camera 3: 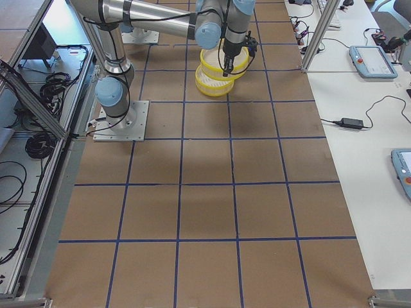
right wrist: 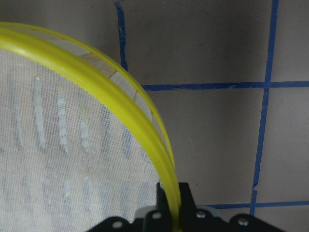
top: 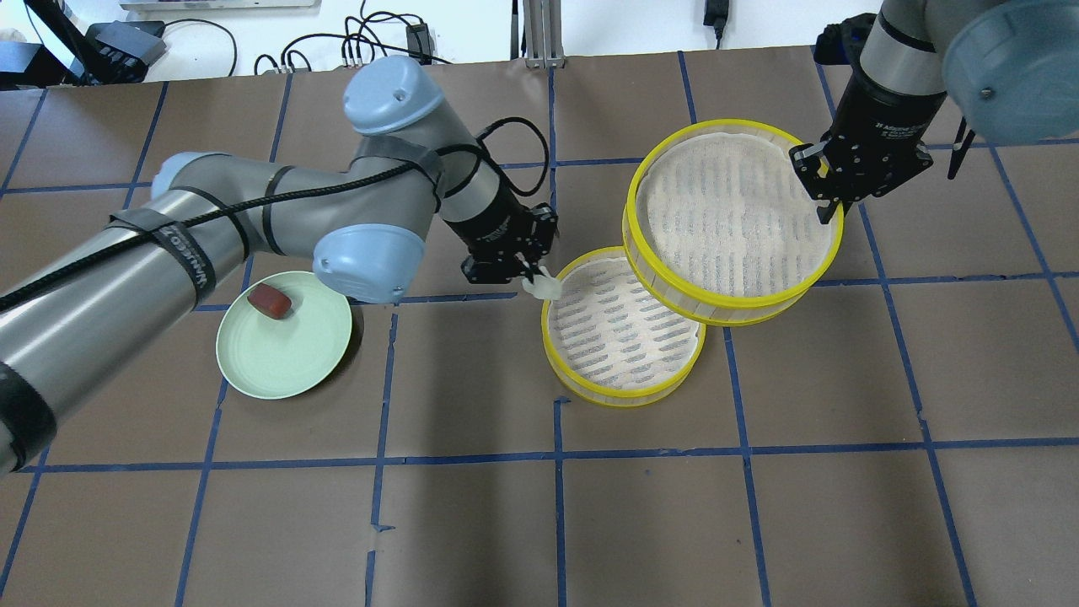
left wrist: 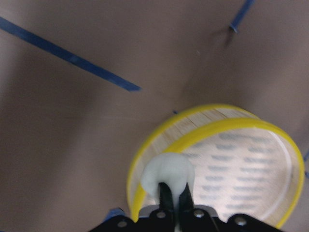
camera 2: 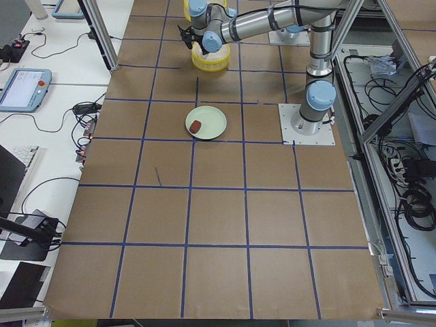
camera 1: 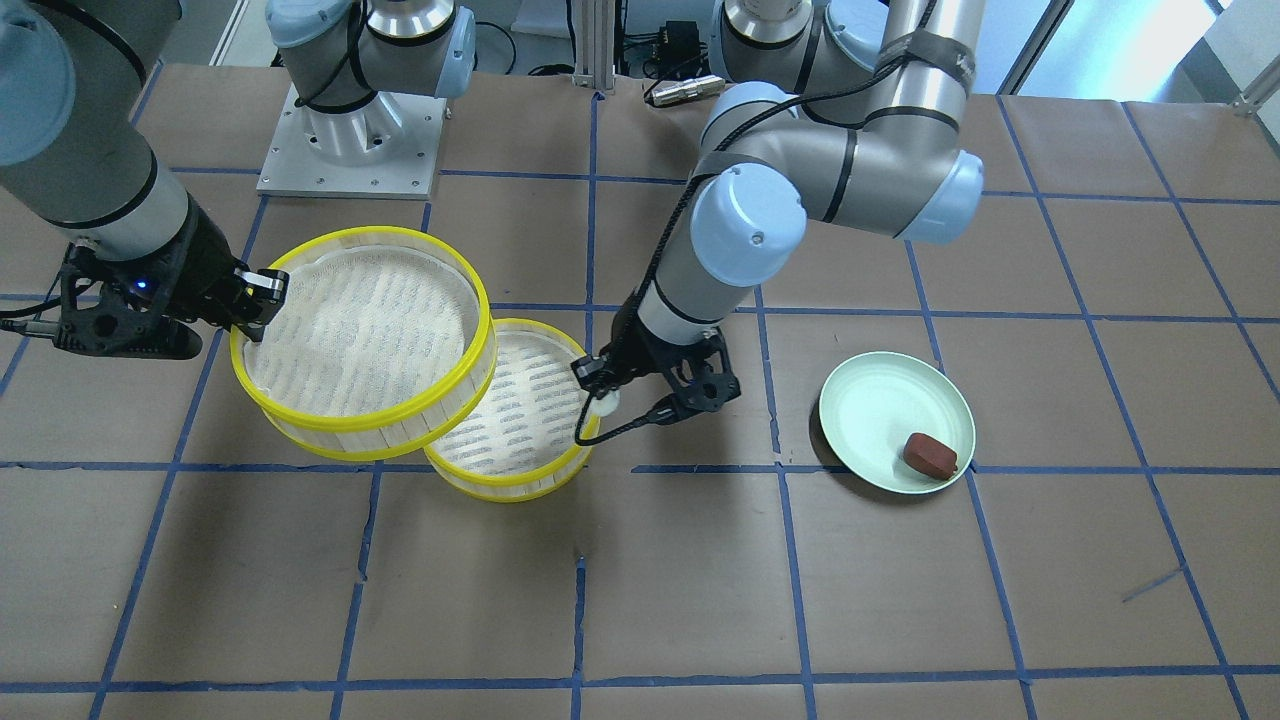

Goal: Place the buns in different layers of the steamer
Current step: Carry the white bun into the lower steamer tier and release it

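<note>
My left gripper [top: 534,278] is shut on the white bun [top: 542,287] and holds it over the far-left rim of the lower steamer layer [top: 590,384], which stands on the table. The white bun also shows in the left wrist view [left wrist: 168,175] and the front view [camera 1: 603,403]. My right gripper [top: 822,206] is shut on the rim of the upper steamer layer [top: 784,282] and holds it lifted and tilted, overlapping the lower one's far right edge. The dark reddish-brown bun [top: 270,302] lies on the pale green plate [top: 287,358] at the left.
Brown paper with a grid of blue tape lines covers the table. The right arm's base plate [camera 1: 350,145] stands at the robot's side of the table. The left arm's elbow [top: 371,261] hangs just beside the plate.
</note>
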